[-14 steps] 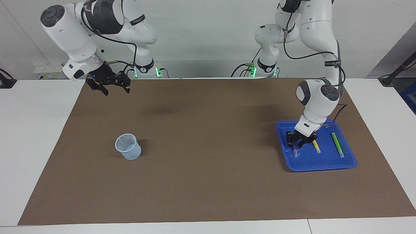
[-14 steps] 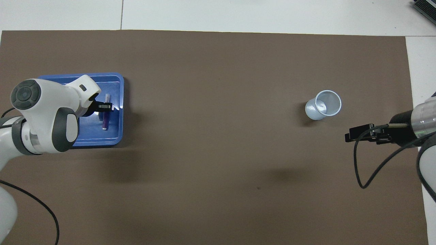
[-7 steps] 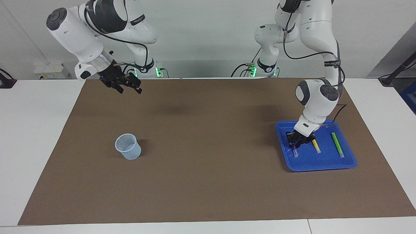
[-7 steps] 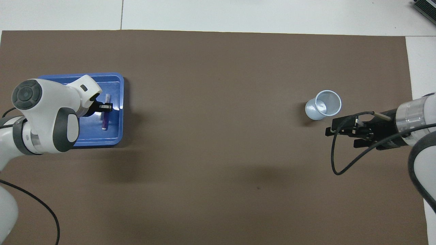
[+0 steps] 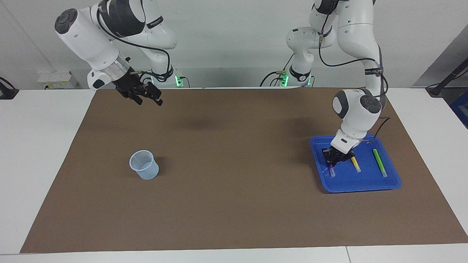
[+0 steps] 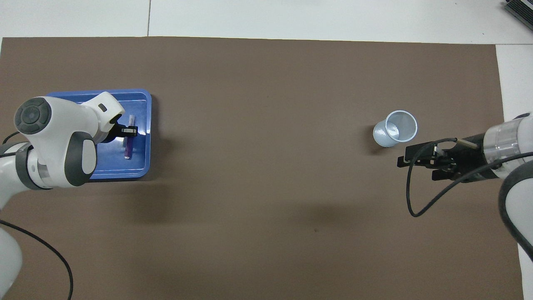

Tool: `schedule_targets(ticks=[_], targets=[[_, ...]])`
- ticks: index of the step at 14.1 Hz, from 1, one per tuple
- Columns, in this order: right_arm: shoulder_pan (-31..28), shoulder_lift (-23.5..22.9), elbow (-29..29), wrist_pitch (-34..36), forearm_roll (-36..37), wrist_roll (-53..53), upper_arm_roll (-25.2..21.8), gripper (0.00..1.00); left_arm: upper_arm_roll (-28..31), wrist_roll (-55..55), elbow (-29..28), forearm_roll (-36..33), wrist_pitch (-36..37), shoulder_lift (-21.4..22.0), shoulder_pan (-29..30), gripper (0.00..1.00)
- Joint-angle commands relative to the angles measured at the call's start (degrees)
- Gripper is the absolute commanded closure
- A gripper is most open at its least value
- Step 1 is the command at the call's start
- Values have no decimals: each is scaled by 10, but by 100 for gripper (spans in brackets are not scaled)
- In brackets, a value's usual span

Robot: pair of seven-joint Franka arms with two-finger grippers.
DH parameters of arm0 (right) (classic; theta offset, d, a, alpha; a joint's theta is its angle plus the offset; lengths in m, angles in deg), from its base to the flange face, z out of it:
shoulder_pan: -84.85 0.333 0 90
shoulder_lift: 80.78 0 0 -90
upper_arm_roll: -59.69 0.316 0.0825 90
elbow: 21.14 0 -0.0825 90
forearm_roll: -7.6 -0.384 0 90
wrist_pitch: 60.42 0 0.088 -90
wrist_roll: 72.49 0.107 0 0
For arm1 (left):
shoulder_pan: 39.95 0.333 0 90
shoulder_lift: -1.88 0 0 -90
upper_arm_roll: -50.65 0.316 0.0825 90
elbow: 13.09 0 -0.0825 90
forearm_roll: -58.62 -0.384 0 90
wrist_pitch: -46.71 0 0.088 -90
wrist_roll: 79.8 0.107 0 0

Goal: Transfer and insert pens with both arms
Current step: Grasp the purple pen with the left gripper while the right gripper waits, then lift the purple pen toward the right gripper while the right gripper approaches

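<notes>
Blue plastic is what your left pincer (image 5: 332, 159) works in: the blue tray (image 5: 391, 182) sits on the brown mat (image 5: 234, 204) toward the left arm's end of the counter (image 5: 36, 146), and the pincer is down inside it. You can see in the facing view that its fingertips have come together on the purple pen (image 5: 331, 169), gripping it near the middle, while the pen's pale tip sticks out from under the pincer on the side away from the robots. In the overhead view the purple pen (image 6: 129, 143) lies along the tray's inner edge, the edge closest to the middle of the counter, with the pincer crossing over its upper part.

Just beside it you have the yellow pen (image 5: 355, 165), partly covered by the left arm's wrist, and then the green pen (image 5: 379, 162), which lies free in the tray nearest the counter's end. Both rest flat on the tray floor, roughly parallel to the purple one.

Your right pincer (image 5: 149, 98) hangs in the air over the mat at the right arm's end, its fingers spread apart and holding nothing. Under and forward of it stands the translucent cup (image 5: 144, 164), upright on the mat, well apart from the tray.
</notes>
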Motion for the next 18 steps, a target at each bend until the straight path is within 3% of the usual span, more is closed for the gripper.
schedule_targets(ticks=[1, 3, 7, 10, 15, 18], targets=[[-5, 15, -20, -10, -5, -29, 1, 0, 3, 12, 0, 9, -1, -1, -2, 100], [-4, 15, -20, -11, 14, -29, 1, 0, 3, 10, 12, 12, 20, -1, 0, 100], [-4, 15, -19, -11, 21, -29, 2, 0, 6, 2, 90, 138, 150, -10, 5, 100], [-3, 15, -19, -10, 21, -26, 2, 0, 6, -33, 97, 182, 161, -11, 5, 100], [-3, 15, -19, -10, 20, -25, 2, 0, 4, -242, 159, 224, 251, -10, -11, 100], [-1, 15, -19, -14, 20, -22, 4, 0, 4, -384, 163, 225, 256, -1, -46, 100]])
